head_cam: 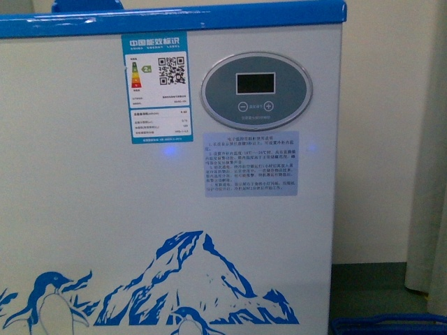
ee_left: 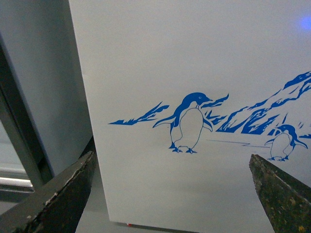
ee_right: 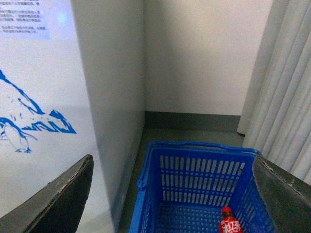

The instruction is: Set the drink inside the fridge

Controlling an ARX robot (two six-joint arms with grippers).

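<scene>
Drink [ee_right: 230, 224] on its side, red cap toward the back, in blue basket [ee_right: 194, 179] beside fridge [ee_right: 39, 97]

Blue plastic basket [ee_right: 194, 177] on grey floor [ee_right: 194, 136], beside pale curtain [ee_right: 286, 97] and cream wall [ee_right: 204, 53].

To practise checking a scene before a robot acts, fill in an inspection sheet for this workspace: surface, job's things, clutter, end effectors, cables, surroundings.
Surface: grey floor; no table in view.
Job's things: clear plastic bottle with red cap and red label inside the blue plastic shopping basket; white chest freezer with blue top rim and penguin decal beside the basket, lids not in view.
Clutter: nothing seen.
End effectors: left end effector open, empty, facing the freezer front; right end effector open, empty, above the basket.
Cables: nothing seen.
Surroundings: pale wall; light curtain.
</scene>
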